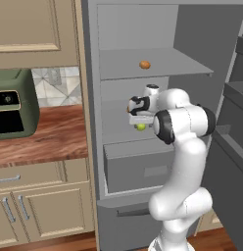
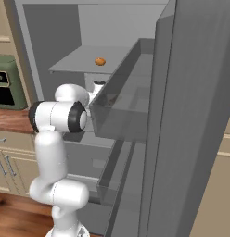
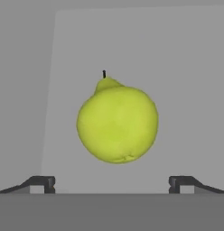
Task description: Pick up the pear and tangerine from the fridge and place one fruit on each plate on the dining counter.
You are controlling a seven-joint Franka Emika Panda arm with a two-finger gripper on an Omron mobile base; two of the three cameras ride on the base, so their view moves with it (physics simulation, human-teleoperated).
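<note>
While the gripper (image 3: 112, 184) hangs above the pear (image 3: 117, 124), its jaws are fully spread, holding nothing. Tangerine (image 1: 145, 64) sits on the fridge (image 1: 192, 44) shelf above.

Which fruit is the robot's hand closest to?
The pear, the yellow-green one on the lower fridge shelf, right before the open end effector. The orange tangerine sits on the shelf above.

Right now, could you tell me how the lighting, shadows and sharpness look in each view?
Hand view: the pear is sharp, evenly lit, without glare. Left base view: flat light, soft edges, the tangerine a small blur on the fridge shelf. Right base view: the grey door hides much of the interior.
</note>
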